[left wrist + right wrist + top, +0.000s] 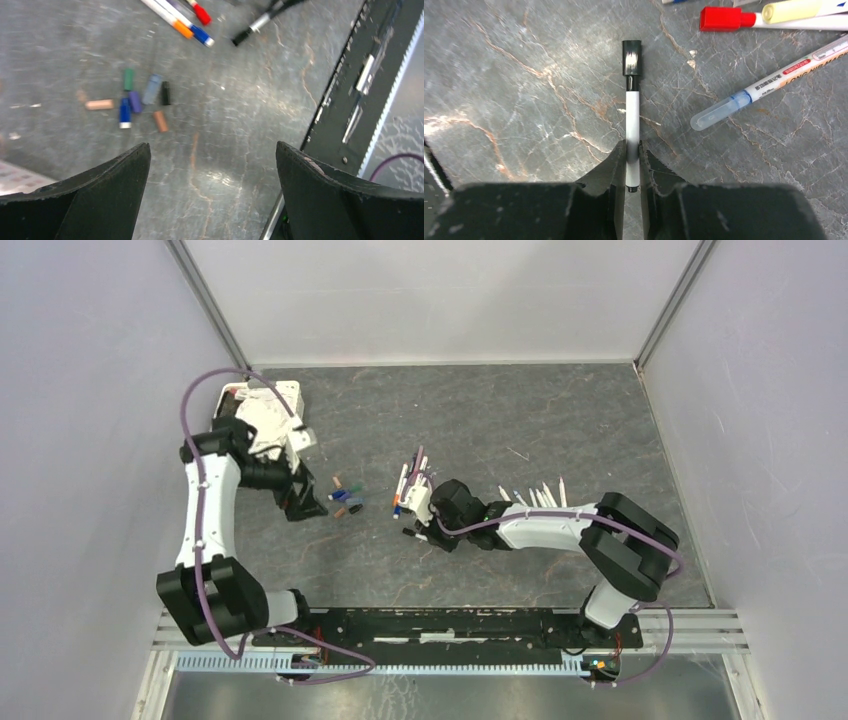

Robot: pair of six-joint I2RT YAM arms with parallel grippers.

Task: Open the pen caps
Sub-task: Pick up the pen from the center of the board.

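Several loose pen caps (152, 89), green, purple, blue, grey, black and brown, lie in a small heap (345, 498) on the dark stone table. My left gripper (212, 150) hangs open just short of them with nothing between its fingers; from the top view it (305, 508) is left of the heap. My right gripper (632, 150) is shut on the white barrel of a pen (632, 110), near its tail. That pen's black cap (631, 57) is still on and points away from the fingers. From above, the right gripper (420, 525) is low by the capped pens.
A bundle of capped pens (410, 480) lies beside the right gripper, among them red-capped (724, 18), yellow-capped (791, 10) and clear-capped (724, 107) ones. Uncapped white barrels (535, 497) lie behind the right arm. A white tray (262, 410) stands at the back left.
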